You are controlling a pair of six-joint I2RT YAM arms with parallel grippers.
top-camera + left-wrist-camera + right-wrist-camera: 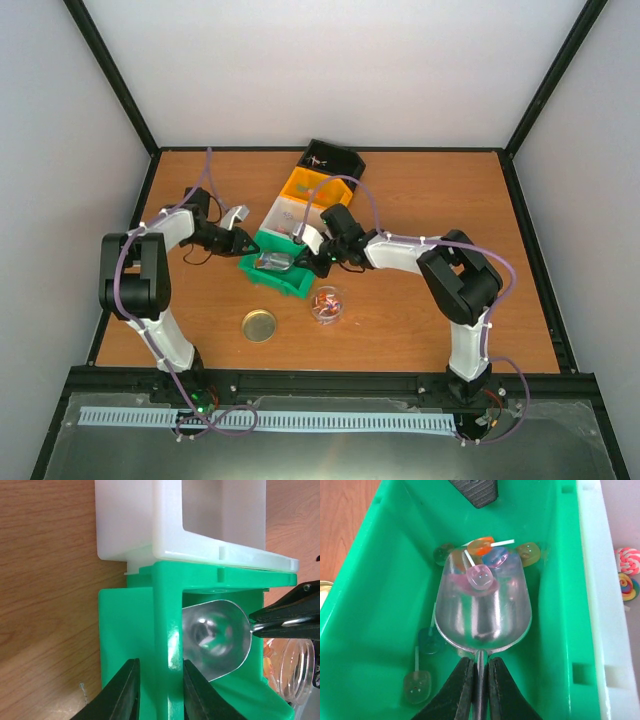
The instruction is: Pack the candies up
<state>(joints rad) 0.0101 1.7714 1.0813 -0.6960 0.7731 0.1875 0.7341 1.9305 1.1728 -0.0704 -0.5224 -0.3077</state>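
The left claw point(160, 692) is clenched on a side wall of the green bin point(125, 645), with one finger outside and one inside. The frame's lower edge cuts off the base of both fingers.

The right claw point(480, 685) grasps the thin handle of the metal scoop point(482, 615), and the pinched fingers hide most of that handle. The scoop lies inside the bin with its mouth toward 12 o'clock in the right wrist view.

The candies point(481, 575), translucent sweets on white sticks, cluster at the scoop's lip. Some blur into the reflections on the metal. A few more lie on the bin floor at 7 o'clock from the scoop.

Beyond the white bin point(592, 605) wall, at 3 o'clock, two swirled lollipops point(627, 562) are cut off by the edge.

From above, a clear jar point(327, 304) sits at 5 o'clock from the green bin, its reddish contents too small to identify. A gold lid point(259, 325) lies at 6 o'clock.
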